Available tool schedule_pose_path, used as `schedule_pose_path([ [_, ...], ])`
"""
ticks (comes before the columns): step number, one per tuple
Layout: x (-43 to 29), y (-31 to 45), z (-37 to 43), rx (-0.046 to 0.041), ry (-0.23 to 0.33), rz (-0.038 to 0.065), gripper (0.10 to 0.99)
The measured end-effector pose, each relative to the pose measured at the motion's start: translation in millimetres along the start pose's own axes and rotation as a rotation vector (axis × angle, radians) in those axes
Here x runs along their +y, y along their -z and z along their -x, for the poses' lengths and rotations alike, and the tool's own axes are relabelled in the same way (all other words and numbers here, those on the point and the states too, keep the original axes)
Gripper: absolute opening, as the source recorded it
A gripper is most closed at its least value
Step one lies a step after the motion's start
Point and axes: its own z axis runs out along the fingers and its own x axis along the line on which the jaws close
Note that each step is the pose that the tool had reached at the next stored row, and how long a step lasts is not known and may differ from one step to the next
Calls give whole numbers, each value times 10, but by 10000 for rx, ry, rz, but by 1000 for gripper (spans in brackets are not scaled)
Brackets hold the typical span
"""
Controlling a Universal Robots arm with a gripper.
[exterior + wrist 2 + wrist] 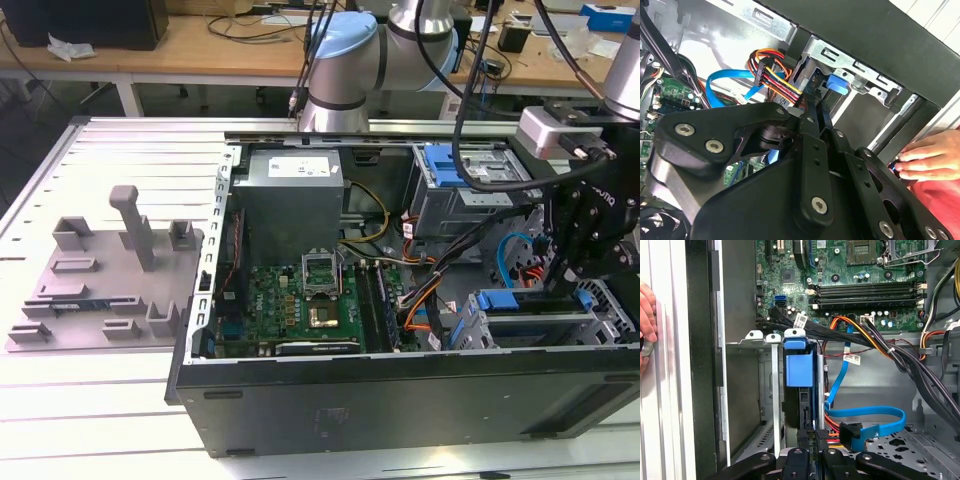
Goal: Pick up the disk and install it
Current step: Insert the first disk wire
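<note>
The disk [799, 371], blue-framed, stands on edge in the drive cage [774, 390] at the centre of the first wrist view. The gripper [810, 437] has its jaws pressed thin on the disk's near edge. I'd keep it square to the cage rails, clear of the blue cable [867, 415]. A hand [932, 160] rests outside the case.

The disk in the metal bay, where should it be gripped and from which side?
Probably its exposed narrow edge, pinched across the blue frame, coming from the case's open side. The disk stands on edge between the bay's metal walls, so its flat faces look boxed in.
</note>
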Motion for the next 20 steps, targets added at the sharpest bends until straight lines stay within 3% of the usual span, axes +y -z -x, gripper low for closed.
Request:
schedule_pose_path([
  [8, 0, 1, 0, 0, 1, 0, 165],
  [12, -2, 75, -11, 0, 0, 0, 165],
  [20, -2, 80, -11, 2, 0, 0, 165],
])
